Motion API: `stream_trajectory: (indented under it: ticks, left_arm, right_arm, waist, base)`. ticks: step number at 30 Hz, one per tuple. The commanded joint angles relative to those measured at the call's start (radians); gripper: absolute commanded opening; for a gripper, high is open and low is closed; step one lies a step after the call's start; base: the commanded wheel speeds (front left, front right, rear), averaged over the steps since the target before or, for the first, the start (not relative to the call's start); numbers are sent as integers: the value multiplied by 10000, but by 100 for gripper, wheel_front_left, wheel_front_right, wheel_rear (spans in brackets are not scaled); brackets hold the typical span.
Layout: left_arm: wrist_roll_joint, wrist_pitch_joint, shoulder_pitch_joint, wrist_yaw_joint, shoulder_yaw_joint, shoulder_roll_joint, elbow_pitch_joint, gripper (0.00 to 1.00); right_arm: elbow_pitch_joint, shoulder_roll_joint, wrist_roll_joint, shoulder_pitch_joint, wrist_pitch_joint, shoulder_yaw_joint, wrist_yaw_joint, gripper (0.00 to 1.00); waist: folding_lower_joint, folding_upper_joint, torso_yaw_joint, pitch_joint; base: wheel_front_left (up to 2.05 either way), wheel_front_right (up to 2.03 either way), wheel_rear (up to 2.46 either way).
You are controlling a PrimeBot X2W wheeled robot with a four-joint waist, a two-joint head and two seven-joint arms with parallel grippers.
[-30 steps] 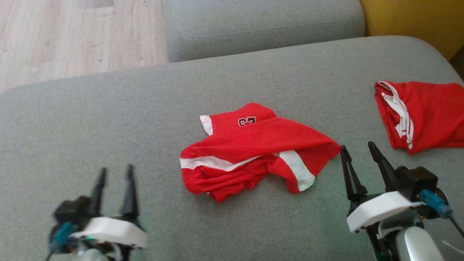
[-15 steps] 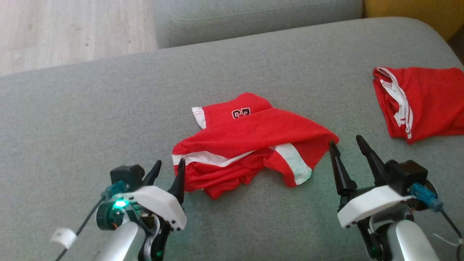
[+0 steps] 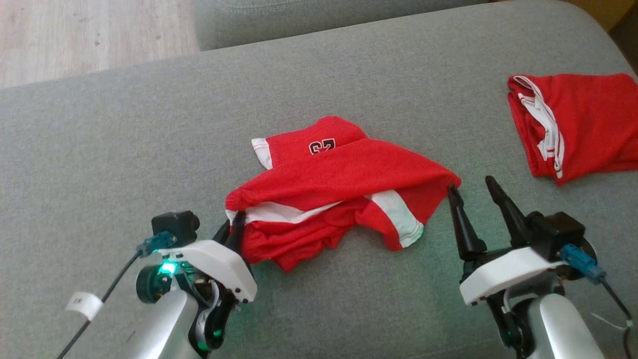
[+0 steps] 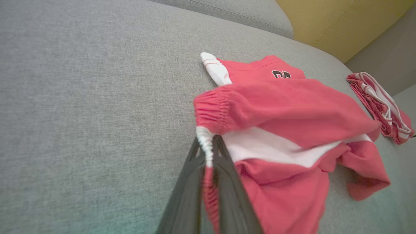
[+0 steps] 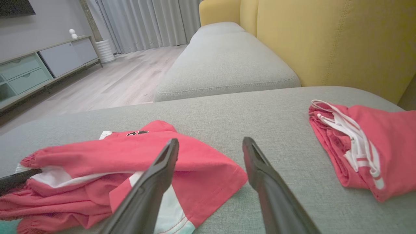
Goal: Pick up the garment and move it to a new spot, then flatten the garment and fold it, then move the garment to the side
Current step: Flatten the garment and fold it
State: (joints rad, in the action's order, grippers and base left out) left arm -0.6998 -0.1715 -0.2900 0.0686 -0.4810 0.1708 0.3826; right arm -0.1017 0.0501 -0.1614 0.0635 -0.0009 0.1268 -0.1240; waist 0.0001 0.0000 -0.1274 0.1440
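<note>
The garment (image 3: pixel 339 194), red shorts with white panels, lies crumpled in the middle of the head view on the grey sofa seat (image 3: pixel 124 139). It is folded over on itself, so its full outline is hard to make out. A black number print (image 3: pixel 321 146) near its upper edge is partly tucked under a fold and cannot be read whole.

The left hand (image 3: pixel 234 223), at the lower left of the head view, has its two fingers pressed together on the garment's left end. In the left wrist view they pinch the gathered white part of the waistband (image 4: pixel 204 140), and the cloth hides the fingertips. The bottom of that view is blurred.

The right hand (image 3: pixel 471 185), at the lower right of the head view, has its fingers wide apart with nothing between them. The finger nearer the garment ends just at the garment's right corner; I cannot tell whether it touches the cloth. In the right wrist view that finger crosses in front of the hem and covers part of a white panel.

A second red garment (image 3: pixel 573 124) with white trim lies well apart at the right of the head view, cut off by the frame's edge. A wooden floor (image 3: pixel 75 40) shows at the upper left. A white tag (image 3: pixel 82 305) on a cable at the lower left bears writing too small to read.
</note>
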Motion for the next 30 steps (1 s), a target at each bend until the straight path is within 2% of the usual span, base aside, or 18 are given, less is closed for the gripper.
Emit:
stream_trajectory:
  ticks: [1,8,12,18,24,30]
  left_arm:
    - [29,127,-434,-52,332,89,-301,0]
    - [434,609,226,-43,-119,107,-1082,0]
    - [536,709,494,-41,-329,81,-1455,0]
    - [574,657,401,-38,-411,115,-1607,0]
    - [574,706,314,-17,-391,160,-1694,0]
    - [501,715,269,-20,-356,197,-1750,0]
  right_arm:
    - [328,1,-108,357,-13,273,-67,100]
    - [407,1,-334,-201,1121,685,-67,100]
    - [50,1,-206,-239,988,684,-67,100]
    - [-1013,1,28,95,1417,982,-67,100]
    - [-1631,1,-189,455,1156,959,-67,100]
    - [-2371,1,-327,869,1574,1424,-67,100]
  waist:
    - [-1,0,7,9]
    - [-1,0,174,265]
    - [-1,0,296,427]
    - [-1,0,470,601]
    - [-1,0,493,725]
    - [-1,0,477,883]
  base:
    - [0,0,0]
    - [0,0,0]
    - [0,0,0]
    - [0,0,0]
    - [0,0,0]
    - [0,0,0]
